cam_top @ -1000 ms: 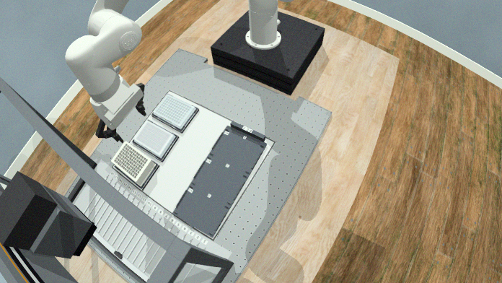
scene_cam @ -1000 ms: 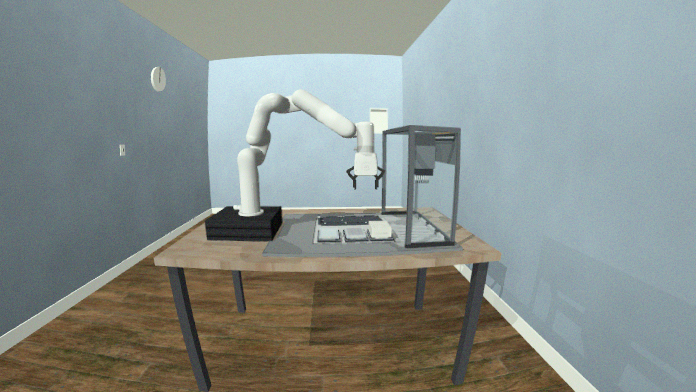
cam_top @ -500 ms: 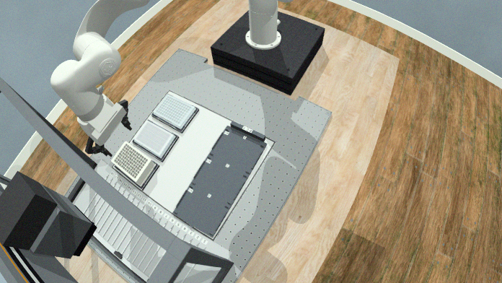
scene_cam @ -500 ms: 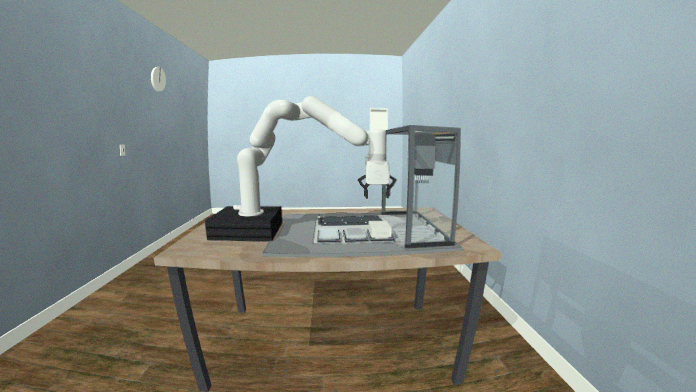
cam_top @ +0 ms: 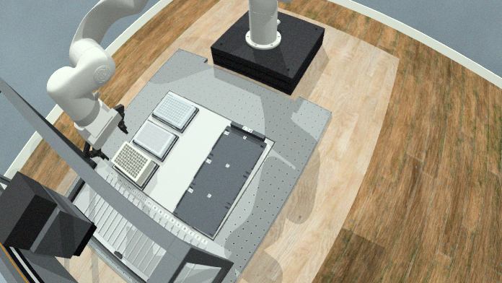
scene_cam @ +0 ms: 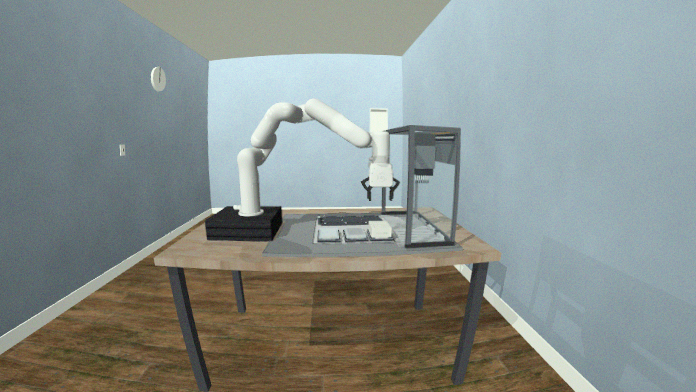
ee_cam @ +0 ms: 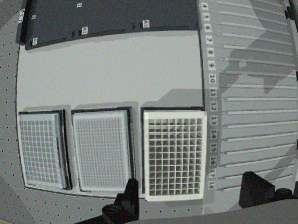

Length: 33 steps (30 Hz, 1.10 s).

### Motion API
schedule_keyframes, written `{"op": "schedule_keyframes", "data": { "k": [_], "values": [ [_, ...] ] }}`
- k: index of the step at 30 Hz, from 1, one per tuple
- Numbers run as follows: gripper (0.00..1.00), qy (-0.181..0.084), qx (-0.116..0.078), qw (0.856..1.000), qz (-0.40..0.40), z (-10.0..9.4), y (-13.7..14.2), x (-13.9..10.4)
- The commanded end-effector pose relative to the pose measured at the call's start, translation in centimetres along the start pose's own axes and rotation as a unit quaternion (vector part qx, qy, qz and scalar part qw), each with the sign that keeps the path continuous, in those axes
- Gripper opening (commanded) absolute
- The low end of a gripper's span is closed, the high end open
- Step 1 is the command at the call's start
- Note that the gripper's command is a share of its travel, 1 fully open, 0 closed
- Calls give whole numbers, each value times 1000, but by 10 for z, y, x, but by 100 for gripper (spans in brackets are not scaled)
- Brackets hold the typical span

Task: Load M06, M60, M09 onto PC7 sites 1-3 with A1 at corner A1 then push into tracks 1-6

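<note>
Viewed from the exterior side, left to right along the counter (cam_top: pixel 371 72) (scene_cam: pixel 325 262).

Toward the left edge, on the near side: found M06 (cam_top: pixel 174 110) (scene_cam: pixel 328 234) (ee_cam: pixel 40 150) on nest S1 (cam_top: pixel 190 121) (scene_cam: pixel 328 241) (ee_cam: pixel 66 155), not yet moved to site 1. Next, along the near edge: found M60 (cam_top: pixel 155 138) (scene_cam: pixel 355 233) (ee_cam: pixel 102 150) on S2 (cam_top: pixel 170 149) (scene_cam: pixel 355 240) (ee_cam: pixel 131 145), also awaiting transfer.

Behind both, toward the far edge: located PC7 (cam_top: pixel 216 180) (scene_cam: pixel 345 220) (ee_cam: pixel 100 20) on the apron (cam_top: pixel 180 144) (ee_cam: pixel 110 65), handle (cam_top: pixel 256 135) (ee_cam: pixel 21 30) toward the left edge, all three sites vacant. Observed outside the rails, roughly facing the low-numbered tracks; could not confirm exact alignment.

Farther right, near side: found M09 (cam_top: pixel 133 162) (scene_cam: pixel 380 230) (ee_cam: pixel 175 155) on S3 (cam_top: pixel 151 177) (ee_cam: pixel 172 109). Saw jaws released, spread wide and gripping nothing, high above the counter near M09. Judged M09 the likely first pick, though not certain.

Toward the right edge: saw rails (cam_top: pixel 119 216) (scene_cam: pixel 425 232) (ee_cam: pixel 255 125) without any carrier. Could not make out the lamp.

Recorded no loading done. Left to do: three transfers with A1 corners matched and seating checked, then straightening and pushing PC7 into tracks 1-6, down off the ribs, until lamp lit.

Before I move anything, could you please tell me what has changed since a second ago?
The open gripper moved away from the arm's base, toward the rails. Nothing was grasped or released. The plates, block and carrier stayed put.
</note>
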State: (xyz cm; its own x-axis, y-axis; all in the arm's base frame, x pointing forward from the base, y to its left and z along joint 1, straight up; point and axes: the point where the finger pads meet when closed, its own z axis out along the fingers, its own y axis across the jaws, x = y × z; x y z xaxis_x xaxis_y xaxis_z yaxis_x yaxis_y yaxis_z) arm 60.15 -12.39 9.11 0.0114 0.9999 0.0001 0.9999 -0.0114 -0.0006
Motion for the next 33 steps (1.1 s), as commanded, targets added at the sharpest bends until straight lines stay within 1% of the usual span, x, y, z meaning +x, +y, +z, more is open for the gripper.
{"op": "schedule_keyframes", "data": {
  "k": [1,3,9,11,26,28,33],
  "values": [
    [100,2,-3,1000,0,-2,1,0],
    [100,2,-3,1000,0,-2,1,0],
    [100,2,-3,1000,0,8,1,0],
    [100,2,-3,1000,0,8,1,0],
    [100,2,-3,1000,0,33,1,0],
    [100,2,-3,1000,0,33,1,0],
    [100,2,-3,1000,0,41,1,0]
  ]
}}
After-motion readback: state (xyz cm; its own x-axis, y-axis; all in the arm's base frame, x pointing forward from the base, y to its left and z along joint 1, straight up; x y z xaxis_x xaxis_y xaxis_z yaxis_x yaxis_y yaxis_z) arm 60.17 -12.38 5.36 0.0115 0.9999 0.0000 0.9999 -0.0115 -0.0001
